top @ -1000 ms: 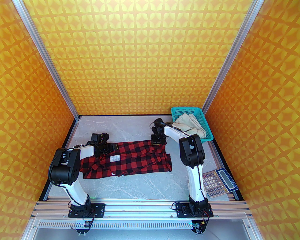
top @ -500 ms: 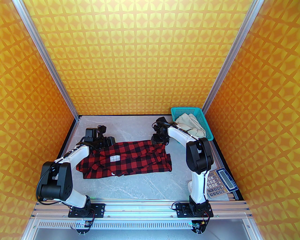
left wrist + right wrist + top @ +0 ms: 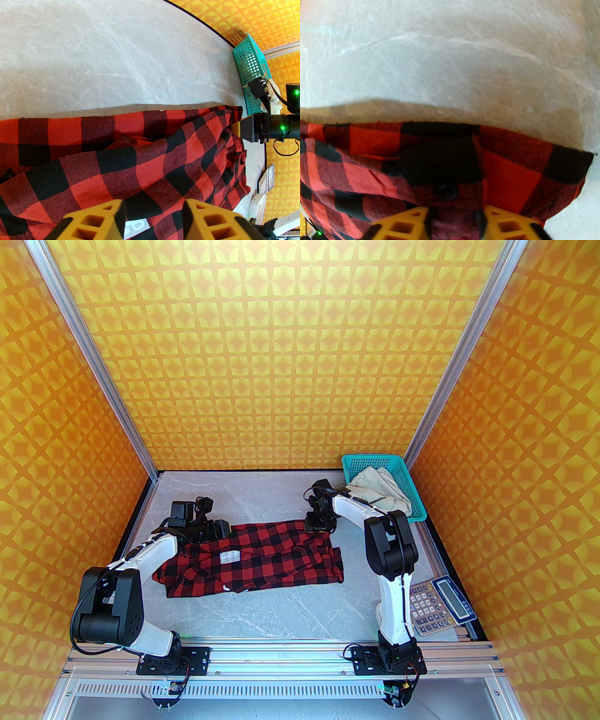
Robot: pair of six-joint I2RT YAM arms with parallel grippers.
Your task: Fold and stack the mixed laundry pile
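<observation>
- Scanning from the near edge, bare table (image 3: 290, 615) is crossed first, then the checked shirt (image 3: 262, 556) is met, spread flat mid-table with its long axis running left to right.
- At the shirt's far left edge, the left hand (image 3: 152, 208) is held spread just over the cloth, with nothing pinched.
- At the far right corner, the right hand (image 3: 454, 214) is open over the cloth beside a button.
- Each far corner is covered by its own arm, so a fold toward the near edge is judged likely.
- Farthest back, the cream trousers (image 3: 379, 491) are heaped in the teal basket (image 3: 370, 459), nearer the right arm.
</observation>
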